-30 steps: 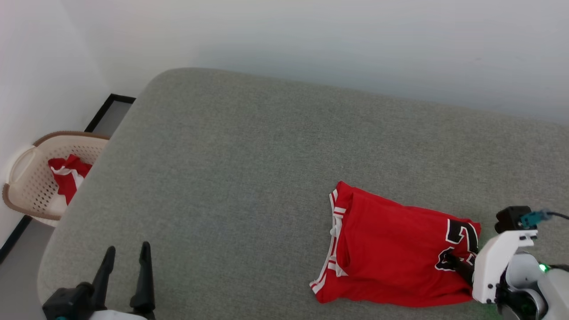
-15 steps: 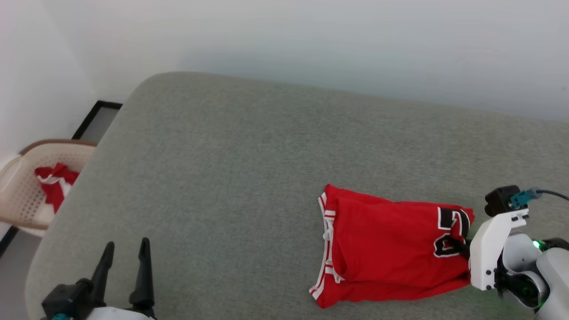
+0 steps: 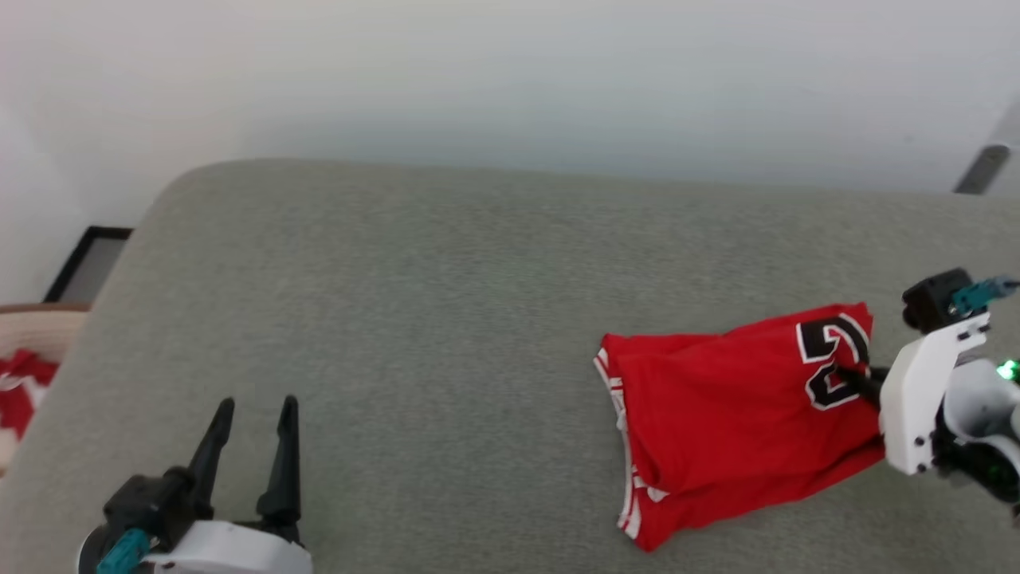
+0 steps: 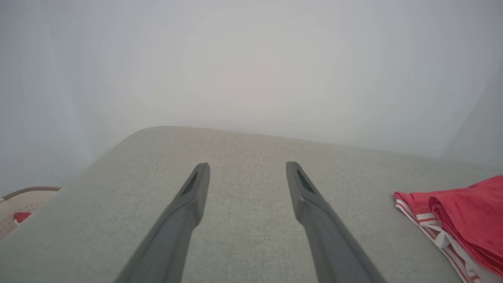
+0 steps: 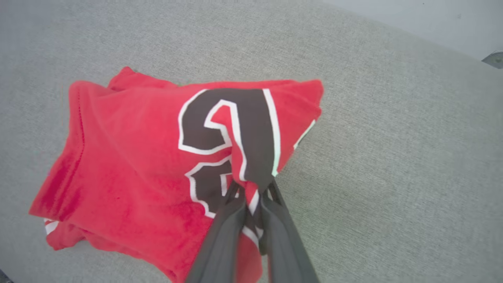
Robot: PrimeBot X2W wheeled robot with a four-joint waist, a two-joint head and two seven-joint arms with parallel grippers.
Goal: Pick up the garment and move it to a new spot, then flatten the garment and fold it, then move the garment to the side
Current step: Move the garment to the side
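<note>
The garment [image 3: 733,406], a folded red jersey with a black white-edged "23", lies on the grey cushion [image 3: 446,303] at the right, its right end lifted. My right gripper [image 3: 857,381] is shut on that end at the number print; the right wrist view shows the garment [image 5: 137,157] pinched and puckered between the two fingers of the right gripper [image 5: 251,202]. Striped trim of the garment [image 4: 459,220] shows at the right of the left wrist view. My left gripper [image 3: 255,410] stands open over bare cushion at the lower left, fingers of the left gripper [image 4: 247,169] wide apart with nothing between them.
A beige laundry basket [image 3: 32,327] with a red-and-white cloth bundle [image 3: 20,391] sits off the cushion's left edge. A pale wall runs behind the cushion. A black-framed floor strip [image 3: 84,263] lies at the far left.
The right gripper closed on the garment's number end and raised it, swinging that end up and back. The head camera turned right, so the basket slid towards the left edge.
</note>
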